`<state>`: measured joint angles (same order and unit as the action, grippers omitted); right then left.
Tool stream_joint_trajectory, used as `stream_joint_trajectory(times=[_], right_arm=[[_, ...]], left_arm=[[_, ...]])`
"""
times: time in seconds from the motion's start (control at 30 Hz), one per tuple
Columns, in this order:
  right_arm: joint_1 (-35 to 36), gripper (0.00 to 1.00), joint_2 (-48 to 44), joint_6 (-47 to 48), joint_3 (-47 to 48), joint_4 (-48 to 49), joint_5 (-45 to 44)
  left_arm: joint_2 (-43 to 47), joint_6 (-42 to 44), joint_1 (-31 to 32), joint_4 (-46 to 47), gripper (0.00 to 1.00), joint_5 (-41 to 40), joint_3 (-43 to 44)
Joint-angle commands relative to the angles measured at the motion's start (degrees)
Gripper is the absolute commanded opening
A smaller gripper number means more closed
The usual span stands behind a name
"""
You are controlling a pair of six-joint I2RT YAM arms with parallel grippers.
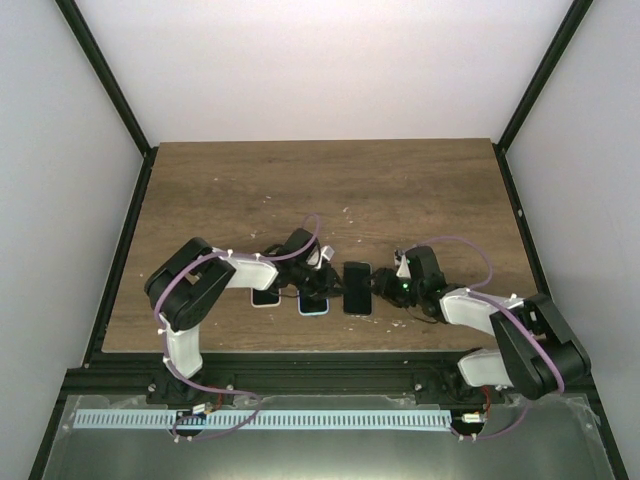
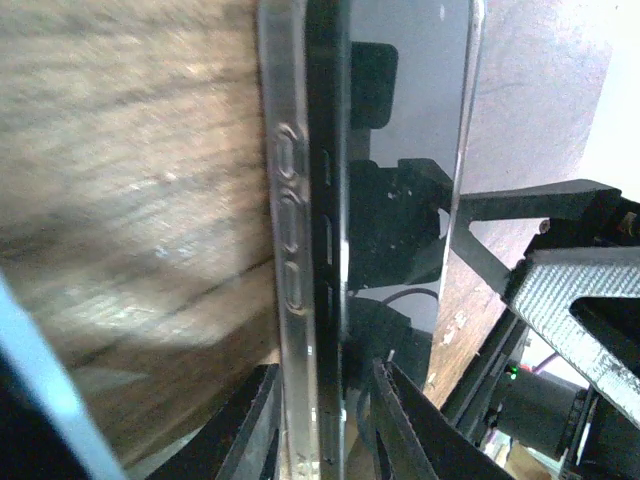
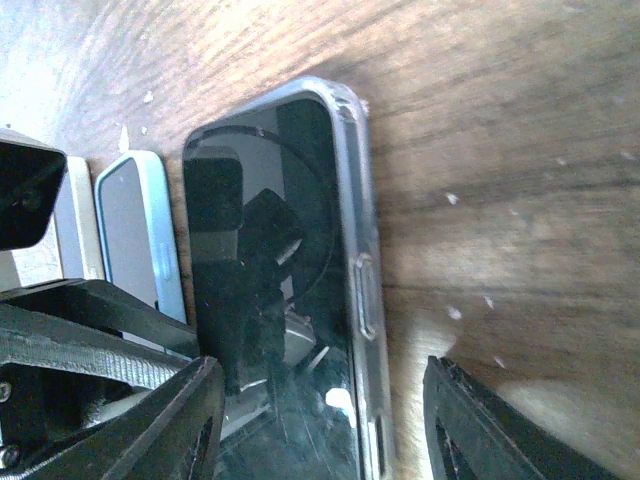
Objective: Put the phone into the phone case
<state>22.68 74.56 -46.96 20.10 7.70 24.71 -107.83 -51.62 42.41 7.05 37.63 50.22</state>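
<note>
- the phone (image 1: 357, 288) lies screen up on the wooden tabletop (image 1: 300, 190), between the two arms.
- a clear phone case (image 3: 362, 290) wraps its rim; in the left wrist view the phone's dark edge shows just beside the case's clear side wall.
- the left claw (image 2: 322, 400) is narrow, one finger on each side of that long edge; i cannot tell whether it pinches.
- the right claw (image 3: 320, 400) stands wide at the phone's right long side, its right finger apart from the case with bare wood between.
- a light blue phone (image 1: 313, 303) and a pale one (image 1: 265, 296) lie just beside it, under the left arm.
</note>
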Motion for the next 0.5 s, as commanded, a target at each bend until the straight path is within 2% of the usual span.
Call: stream_joint_trajectory(times=[0.0,0.33,0.47], right_arm=[[-0.15,0.56,3.5,-0.13,-0.18,5.21,2.43],[-0.18,0.57,6.87,-4.32,-1.24,14.16,8.29],[-0.21,0.58,7.97,-7.08,-1.57,19.92,13.31]], left_arm=[[1.13,2.18,-1.67,-1.74,0.27,-1.4,1.1],[-0.23,1.79,-1.79,0.88,0.22,0.36,-0.38],[-0.38,1.96,-1.73,0.86,0.2,0.52,-0.6]])
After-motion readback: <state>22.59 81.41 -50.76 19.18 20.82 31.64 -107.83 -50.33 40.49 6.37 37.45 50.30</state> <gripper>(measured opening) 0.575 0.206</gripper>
